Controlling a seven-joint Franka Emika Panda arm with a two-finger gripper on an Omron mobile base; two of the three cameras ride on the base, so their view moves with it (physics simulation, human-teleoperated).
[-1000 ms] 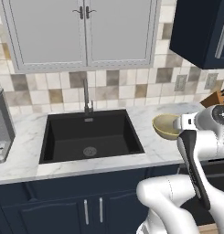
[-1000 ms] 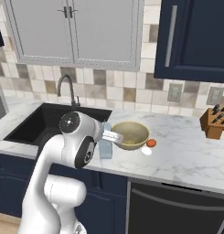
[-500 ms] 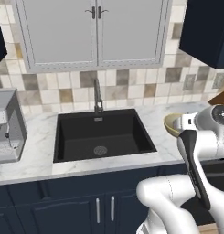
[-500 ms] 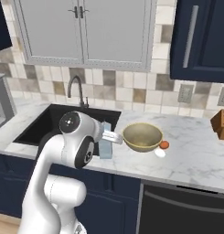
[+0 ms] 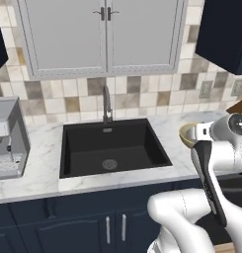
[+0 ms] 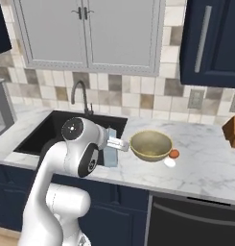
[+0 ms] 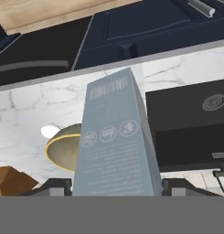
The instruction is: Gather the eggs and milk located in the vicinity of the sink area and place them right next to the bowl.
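Egg point(image 6: 170, 162): it lies on the counter point(image 6: 205, 163) just beside the bowl point(image 6: 150, 145), on the bowl's right front side. By its place, this part of the job looks done.
Small orange thing point(image 6: 174, 153): it sits just behind the egg, close against the bowl's rim. I cannot tell what it is.
Milk carton point(image 6: 110, 146): it is held in front of the arm, over the counter strip between the sink point(image 6: 52, 132) and the bowl. From the hand view the carton point(image 7: 117, 141) runs straight up the middle, with the bowl point(image 7: 63, 148) behind it on one side and the sink point(image 7: 191, 128) on the other.
Gripper point(image 7: 117, 186): the two dark fingertips point(image 7: 54, 186) stand on either side of the carton's upper part and press against it, so the jaws are gripping the milk.
Carton off the counter or on it: the arm hides its bottom, so I cannot tell.
Bowl: it stands on the counter to the right of the sink, about midway between the wall and the front edge; from the left base view its rim point(image 5: 187, 134) shows just past the arm.
Done so far: egg placed by the bowl; milk picked up and carried close to the bowl.
Left to do: set the milk down upright on the counter right beside the bowl, then let go and pull the hand clear.
Risk: the carton is tall and narrow, so it could tip if released off level.
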